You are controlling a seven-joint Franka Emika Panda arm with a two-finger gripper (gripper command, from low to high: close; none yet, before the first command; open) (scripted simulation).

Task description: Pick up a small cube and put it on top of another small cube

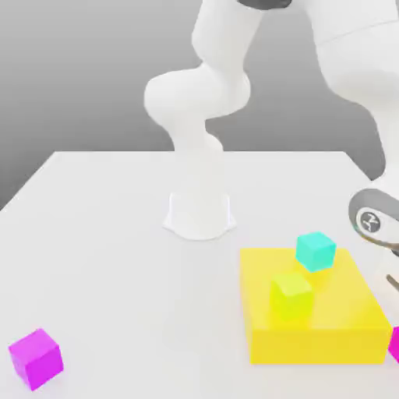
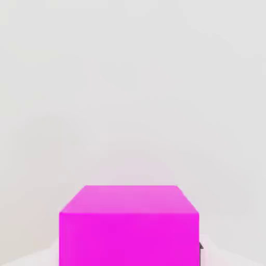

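Hand view: found small magenta cube point(image 2: 129, 226) close under the camera on white table point(image 2: 130, 78), gripper clenched, apparently on it. Exterior view: showed it at the right edge point(image 1: 394, 343), just beside yellow block point(image 1: 312, 316). Needed firm squeeze, straight lift, then centring over cyan cube point(image 1: 316, 251)

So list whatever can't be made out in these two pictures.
- Small magenta cube at the exterior view's right edge: cut off by the frame, only a sliver shows.
- Magenta cube in the hand view: its lower part is cut off by the picture's edge.
- Grip: whether the shut gripper actually holds that cube cannot be told.
- Flat yellow block: the lime cube and cyan cube hide part of its top.
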